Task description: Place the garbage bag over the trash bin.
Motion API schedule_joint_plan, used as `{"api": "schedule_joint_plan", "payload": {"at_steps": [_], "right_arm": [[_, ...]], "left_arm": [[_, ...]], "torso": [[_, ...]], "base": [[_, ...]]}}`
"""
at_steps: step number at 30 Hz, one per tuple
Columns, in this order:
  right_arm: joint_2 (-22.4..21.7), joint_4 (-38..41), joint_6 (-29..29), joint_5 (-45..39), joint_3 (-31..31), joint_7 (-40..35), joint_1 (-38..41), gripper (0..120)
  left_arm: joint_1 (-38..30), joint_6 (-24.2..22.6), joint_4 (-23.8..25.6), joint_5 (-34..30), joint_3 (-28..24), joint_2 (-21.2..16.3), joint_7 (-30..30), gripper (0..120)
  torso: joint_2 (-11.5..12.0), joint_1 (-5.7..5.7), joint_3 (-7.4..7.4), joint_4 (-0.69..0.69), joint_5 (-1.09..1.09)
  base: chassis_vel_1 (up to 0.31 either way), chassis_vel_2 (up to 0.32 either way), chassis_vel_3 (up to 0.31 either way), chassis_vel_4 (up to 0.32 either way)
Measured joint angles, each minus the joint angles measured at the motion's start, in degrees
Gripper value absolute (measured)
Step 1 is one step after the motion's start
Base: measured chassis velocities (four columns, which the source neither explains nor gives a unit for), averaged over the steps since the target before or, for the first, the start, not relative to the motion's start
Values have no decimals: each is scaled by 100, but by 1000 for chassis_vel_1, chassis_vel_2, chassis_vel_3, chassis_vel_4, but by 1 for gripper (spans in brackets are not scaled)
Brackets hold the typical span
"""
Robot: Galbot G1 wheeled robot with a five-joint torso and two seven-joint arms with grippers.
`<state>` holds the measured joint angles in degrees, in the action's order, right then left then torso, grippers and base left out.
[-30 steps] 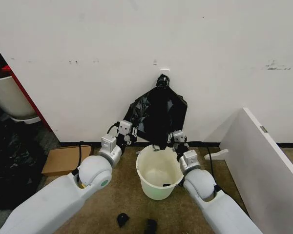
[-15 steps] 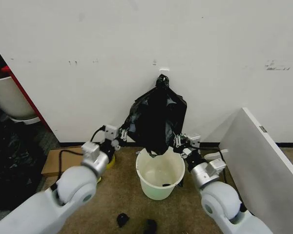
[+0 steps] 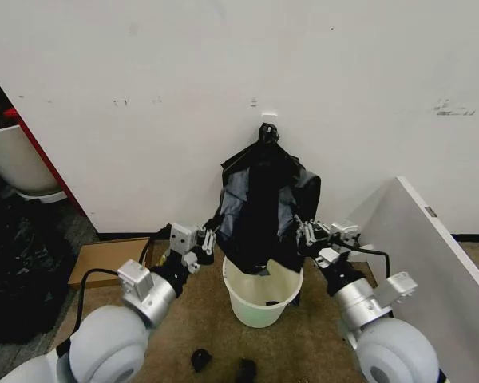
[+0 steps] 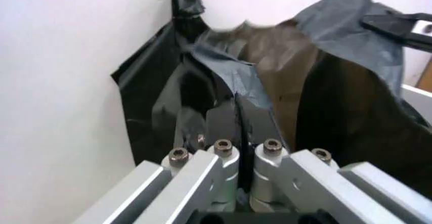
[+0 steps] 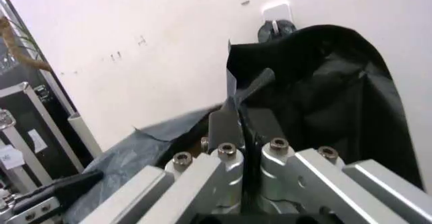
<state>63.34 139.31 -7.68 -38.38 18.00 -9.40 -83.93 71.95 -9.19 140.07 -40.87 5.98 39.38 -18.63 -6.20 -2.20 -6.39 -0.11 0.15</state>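
Two grippers, left gripper (image 3: pixel 205 242) and right gripper (image 3: pixel 306 232), have jaws clamped on opposite edges of the garbage bag (image 3: pixel 265 203), stretched open just above the trash bin (image 3: pixel 261 297). Behind, its top hangs from a wall hook (image 3: pixel 267 129) — thin film could tear or slip free.

Black glossy garbage bag (image 3: pixel 265 209) hangs vs. the wall, top knot up by the hook, crinkly, mouth spread wide just above my trash bin (image 3: pixel 259 302). Bin: cream-white, round, upright on the floor.
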Motion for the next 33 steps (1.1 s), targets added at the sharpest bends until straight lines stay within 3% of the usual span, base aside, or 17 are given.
{"api": "schedule_joint_plan", "payload": {"at_steps": [10,21,27,33], "right_arm": [[214,-518,140,5,-230,-3,179,0],[526,-1273,476,-649,-685,294,1223,0],[704,-1504,578,-858,-825,239,1369,0],[867,-1856,869,-842,-753,248,1041,0]], "left_arm": [[-51,257,-543,414,-195,329,97,0],[-866,345,-866,102,-182,472,-82,0],[-727,351,-842,119,-145,494,-87,0],[-513,459,-1156,236,-256,740,-88,0]], "torso": [[0,-1,-1,0,-1],[0,-2,-2,0,0],[0,-2,-1,1,-1],[0,-2,-1,-2,0]], "base": [[0,0,0,0],[0,0,0,0],[0,0,0,0],[0,0,0,0]]}}
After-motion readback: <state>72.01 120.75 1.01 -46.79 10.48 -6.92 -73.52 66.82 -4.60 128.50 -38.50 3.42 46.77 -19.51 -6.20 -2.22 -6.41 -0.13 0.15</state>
